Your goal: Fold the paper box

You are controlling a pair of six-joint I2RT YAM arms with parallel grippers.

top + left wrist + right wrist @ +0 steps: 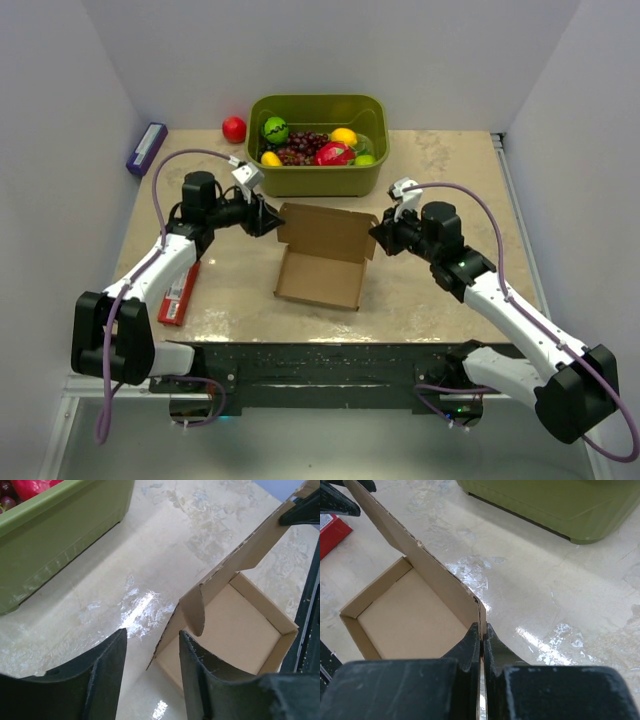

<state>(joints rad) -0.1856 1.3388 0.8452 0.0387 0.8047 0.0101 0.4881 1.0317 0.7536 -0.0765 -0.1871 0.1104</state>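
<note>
I see the paper box [322,262] lying mid-table, just in front of the green tub [320,180]. It is plain brown card, a shallow open tray with its lid standing up along the far side and a rounded tab at the lid's left end. My right gripper [482,629] is pinched tight on the lid's right corner. My left gripper [152,631] sits at the left end, jaws spread, gripping nothing.
</note>
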